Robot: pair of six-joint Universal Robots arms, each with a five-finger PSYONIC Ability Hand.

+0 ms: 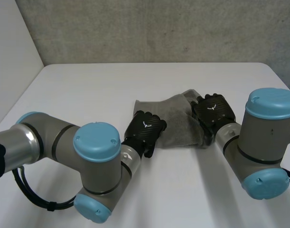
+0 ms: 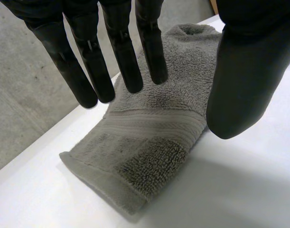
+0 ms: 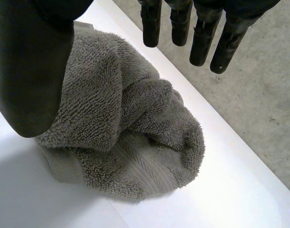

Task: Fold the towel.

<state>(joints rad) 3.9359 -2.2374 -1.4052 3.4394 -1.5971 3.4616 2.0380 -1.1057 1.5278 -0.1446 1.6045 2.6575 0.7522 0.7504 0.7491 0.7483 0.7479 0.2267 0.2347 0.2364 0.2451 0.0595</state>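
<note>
A small grey towel (image 1: 175, 121) lies crumpled on the white table (image 1: 88, 90) between my two hands. My left hand (image 1: 145, 130) is at the towel's left end. In the left wrist view its fingers (image 2: 126, 57) hang straight above the flatter, banded end of the towel (image 2: 149, 137), thumb apart, holding nothing. My right hand (image 1: 213, 111) hovers over the right end. In the right wrist view its thumb (image 3: 31, 71) and straight fingers (image 3: 201, 38) stand spread over the bunched, rolled-up end of the towel (image 3: 130, 128) without gripping it.
A grey concrete wall (image 1: 159, 28) rises behind the table's far edge. Bare white table surface (image 1: 182, 190) lies in front of the towel and to the far left. Both grey arms with light-blue caps reach in from the near side.
</note>
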